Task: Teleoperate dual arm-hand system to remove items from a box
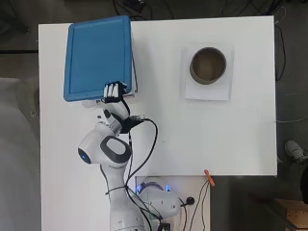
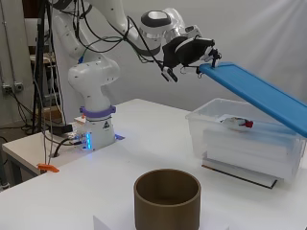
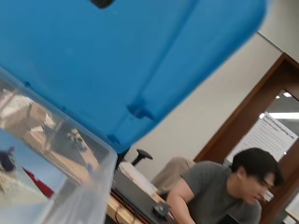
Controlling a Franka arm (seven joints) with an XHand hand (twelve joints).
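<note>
Overhead view: the blue lid (image 1: 98,57) reads as a flat rectangle covering the box at the far left of the white counter (image 1: 168,144), its long axis running away from the arm's base. The robot hand (image 1: 114,92) sits at the lid's near edge, fingers curled over the rim. To the right, well apart, a brown cylinder (image 1: 208,65) stands on a sheet of white paper (image 1: 207,91).

Side view: the lid (image 2: 259,96) is tilted — its near edge is raised in the robot hand (image 2: 192,50), which is clamped on that edge, and its far end slopes down over the clear box (image 2: 244,139). It looks thin, stiff and light, probably smooth plastic, so I judge the rim the only sensible hold; a flat panel like this could slip or pivot if taken at one point. Inside the box lies a small white item with red (image 2: 237,123) on pale contents; it looks light and is probably best pinched from above.

Wrist view: the lid's blue underside (image 3: 117,56) fills the upper left of the picture, with the box's clear wall (image 3: 79,186) below it — the opening is there, but the contents are hard to make out.
</note>
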